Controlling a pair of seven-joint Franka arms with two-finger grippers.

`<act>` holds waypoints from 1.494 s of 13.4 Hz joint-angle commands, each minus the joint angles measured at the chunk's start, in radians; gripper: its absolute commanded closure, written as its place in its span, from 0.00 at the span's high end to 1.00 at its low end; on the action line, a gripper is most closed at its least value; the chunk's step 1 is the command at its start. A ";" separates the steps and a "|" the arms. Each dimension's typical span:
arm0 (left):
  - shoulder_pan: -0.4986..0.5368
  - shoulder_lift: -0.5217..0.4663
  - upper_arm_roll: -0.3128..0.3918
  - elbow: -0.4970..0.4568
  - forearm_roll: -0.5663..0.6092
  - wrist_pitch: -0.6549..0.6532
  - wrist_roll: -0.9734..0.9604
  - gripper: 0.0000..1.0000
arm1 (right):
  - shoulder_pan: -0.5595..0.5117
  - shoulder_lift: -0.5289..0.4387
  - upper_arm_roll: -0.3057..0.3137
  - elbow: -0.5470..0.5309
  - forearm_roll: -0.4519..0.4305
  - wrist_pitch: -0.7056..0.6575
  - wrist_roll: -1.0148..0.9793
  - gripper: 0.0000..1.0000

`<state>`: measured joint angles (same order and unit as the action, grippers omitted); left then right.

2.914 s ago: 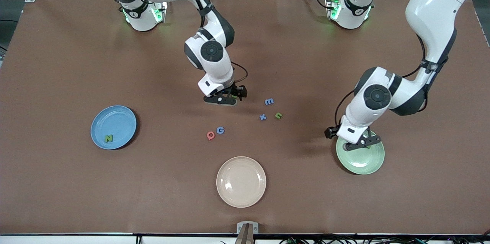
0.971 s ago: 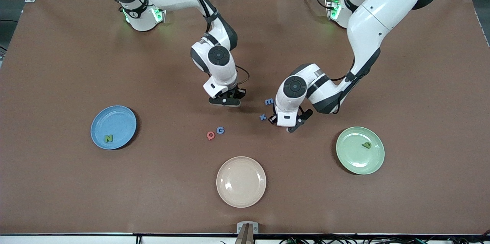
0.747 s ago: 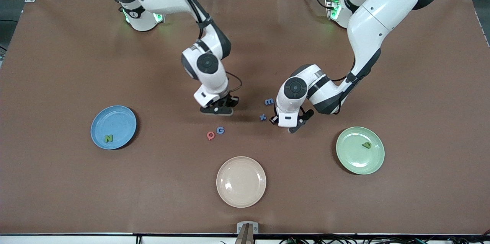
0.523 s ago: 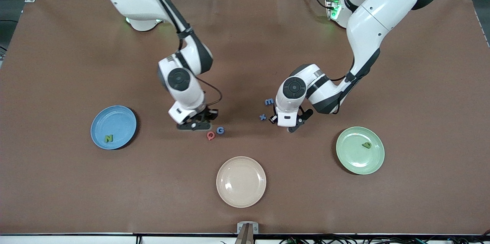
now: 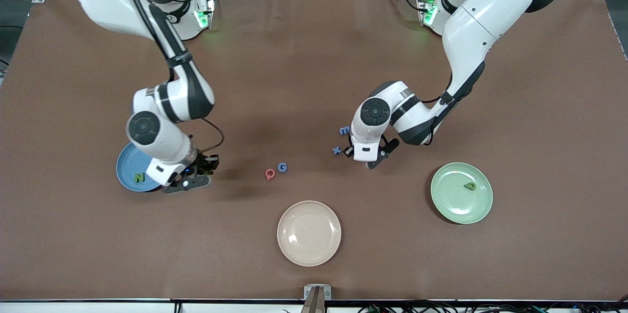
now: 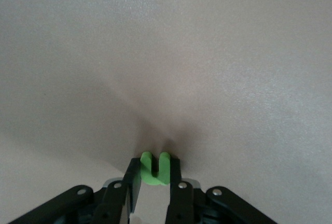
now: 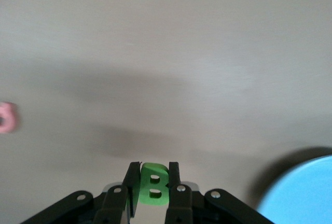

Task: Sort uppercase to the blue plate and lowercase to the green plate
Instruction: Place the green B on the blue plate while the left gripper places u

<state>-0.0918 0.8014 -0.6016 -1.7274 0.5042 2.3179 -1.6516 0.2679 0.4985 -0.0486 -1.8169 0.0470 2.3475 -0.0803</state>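
While gripped, B (image 7: 153,184) seemingly upright.

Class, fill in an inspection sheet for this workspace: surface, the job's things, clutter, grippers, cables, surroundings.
Surface: brown table.
Job's things: green N on blue plate; q-like letter on green plate; Q, G, m, x on table.
Clutter: beige plate.
Grippers: right gripper shut on green B beside blue plate; left gripper shut on green u beside x.
Cables: along the arms.
Surroundings: metal frame rails, cables beyond the table edge.

No printed text; foam shapes read N (image 5: 140,177), Q (image 5: 270,174), G (image 5: 282,167), B (image 7: 153,183).
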 commanded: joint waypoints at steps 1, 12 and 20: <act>0.009 -0.008 0.002 0.016 -0.010 -0.019 -0.002 0.00 | -0.111 -0.021 0.022 -0.030 -0.007 -0.004 -0.192 0.04; 0.303 -0.156 -0.026 0.094 -0.010 -0.282 0.471 0.00 | -0.272 -0.014 0.022 -0.122 -0.007 -0.039 -0.444 0.86; 0.442 -0.117 -0.017 0.100 0.002 -0.269 0.659 0.94 | -0.143 -0.090 0.041 -0.082 0.010 -0.097 -0.093 0.95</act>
<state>0.3496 0.6846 -0.6117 -1.6295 0.5046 2.0484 -0.9832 0.0578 0.4573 -0.0110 -1.8956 0.0554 2.2919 -0.3273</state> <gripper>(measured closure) 0.559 0.044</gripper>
